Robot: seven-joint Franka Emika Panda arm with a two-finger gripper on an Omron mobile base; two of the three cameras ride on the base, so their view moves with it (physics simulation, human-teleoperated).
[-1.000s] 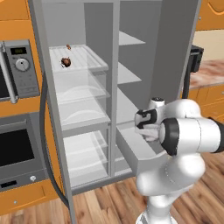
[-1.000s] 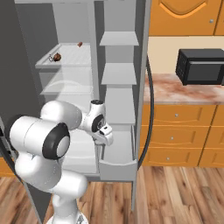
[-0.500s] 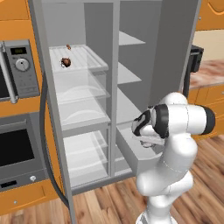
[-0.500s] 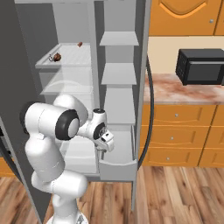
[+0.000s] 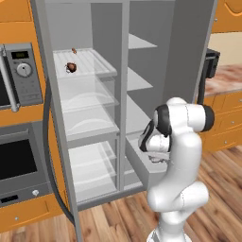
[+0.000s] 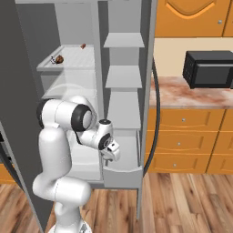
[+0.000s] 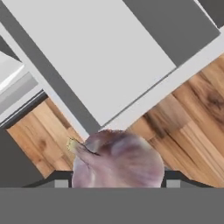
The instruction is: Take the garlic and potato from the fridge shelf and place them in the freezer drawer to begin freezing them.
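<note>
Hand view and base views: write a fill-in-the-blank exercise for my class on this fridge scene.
1. The end effector holds the pale pinkish-white round ____.
2. The lumpy brown-orange potato lies on the white ribbed fridge ____.
3. The long grey freezer drawer stands pulled ____.
4. Under the held bulb, past the drawer's front, lies the ____ floor.

Missing words: garlic; shelf; open; wooden

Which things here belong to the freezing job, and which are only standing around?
Belong to the job:
- garlic, held in the gripper
- potato on the fridge shelf
- freezer drawer, open

Only standing around:
- small orange-red piece on the same shelf
- black microwave
- clear bins
</note>
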